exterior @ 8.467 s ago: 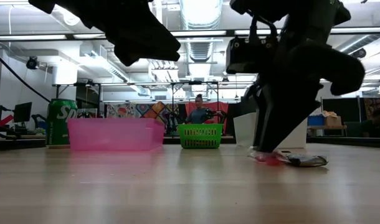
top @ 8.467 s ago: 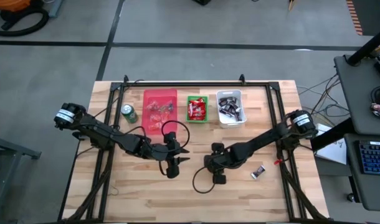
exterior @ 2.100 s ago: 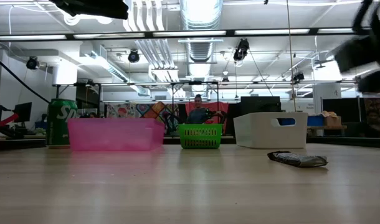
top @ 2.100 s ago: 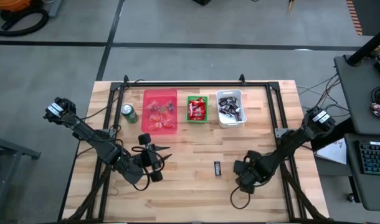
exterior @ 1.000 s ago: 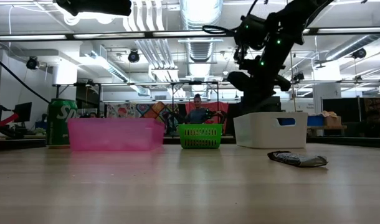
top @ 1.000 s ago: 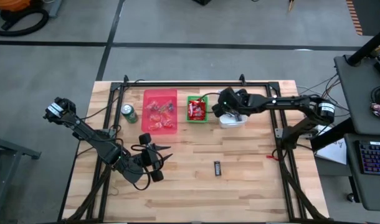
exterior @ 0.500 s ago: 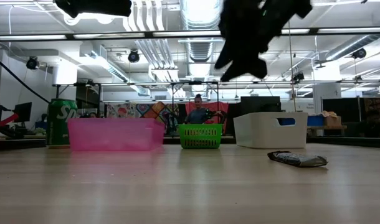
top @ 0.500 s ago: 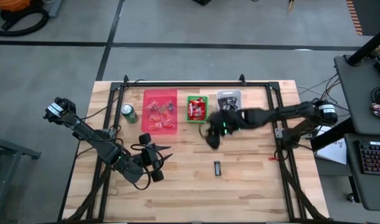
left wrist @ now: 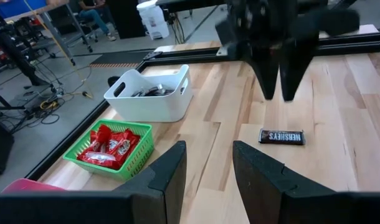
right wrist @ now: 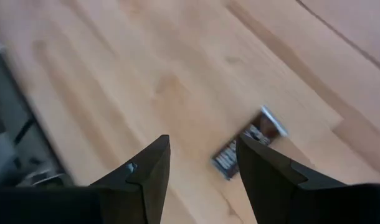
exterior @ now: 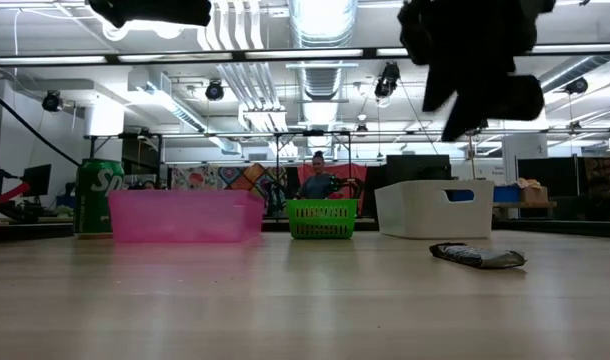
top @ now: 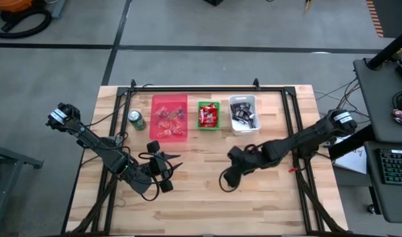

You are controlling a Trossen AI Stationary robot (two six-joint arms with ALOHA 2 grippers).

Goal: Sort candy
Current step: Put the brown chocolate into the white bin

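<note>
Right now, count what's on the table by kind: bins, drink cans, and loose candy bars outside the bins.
Bins: 3, the pink bin, the green basket, the white bin
Drink cans: 1, the green can
Loose candy bars: 1, the dark bar
Total: 5

Bare table (top: pixel 188 197) lay open all along the near side. Three bins (top: pixel 207 115) and a can (top: pixel 136 120) lined the far edge. One dark candy bar (left wrist: pixel 281 137) (lying flat) sat alone mid-table, clear all round.
</note>
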